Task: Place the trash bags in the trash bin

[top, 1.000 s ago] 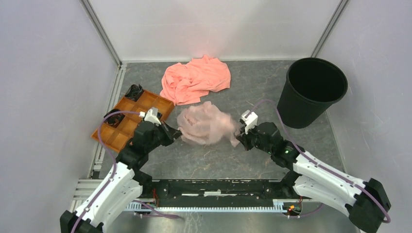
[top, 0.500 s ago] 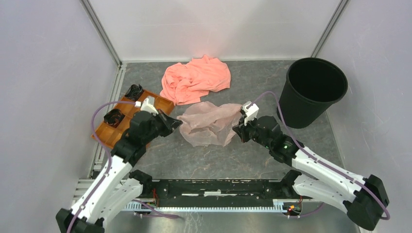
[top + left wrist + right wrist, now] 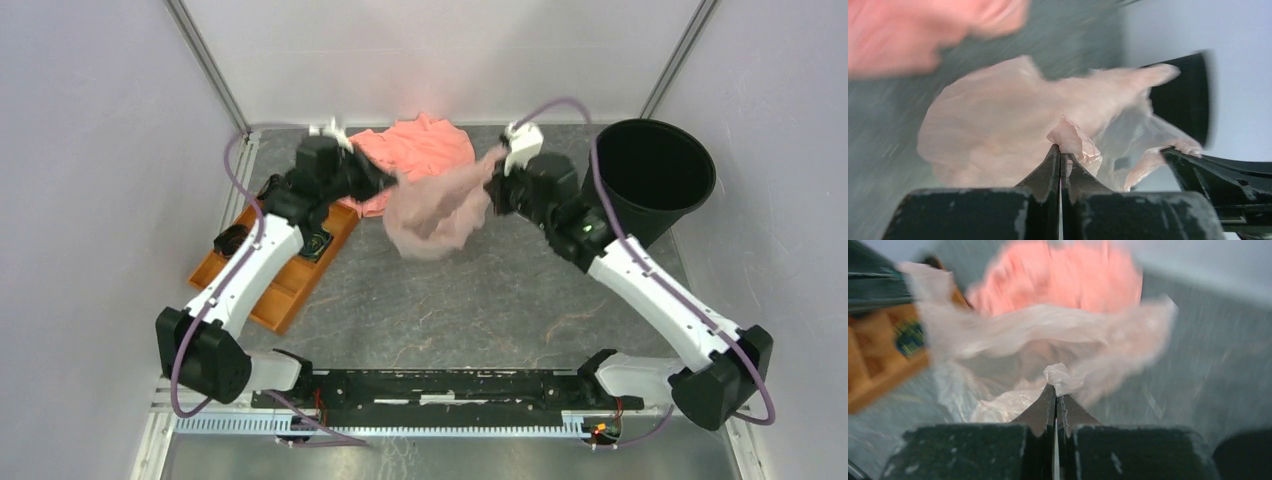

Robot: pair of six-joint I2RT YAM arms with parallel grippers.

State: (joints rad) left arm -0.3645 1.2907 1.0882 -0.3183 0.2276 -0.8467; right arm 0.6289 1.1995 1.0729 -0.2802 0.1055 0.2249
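Note:
The pale pink translucent trash bag [image 3: 437, 208] hangs in the air between my two grippers, stretched and sagging over the table's middle back. My left gripper [image 3: 385, 182] is shut on the bag's left edge; its wrist view shows the film [image 3: 998, 125] pinched at the fingertips [image 3: 1061, 151]. My right gripper [image 3: 492, 188] is shut on the bag's right edge; its wrist view shows the film [image 3: 1038, 340] pinched at the tips [image 3: 1055, 390]. The black trash bin [image 3: 650, 185] stands upright at the back right, just right of my right gripper, and shows in the left wrist view [image 3: 1183, 100].
A salmon-orange cloth [image 3: 425, 150] lies crumpled at the back centre, behind the bag. An orange compartment tray [image 3: 290, 275] with small dark items sits at the left under the left arm. White walls enclose the table on three sides.
Both arms have lifted the bag off the table and carried it back and up. The bag now hangs stretched between them, nearer the bin.

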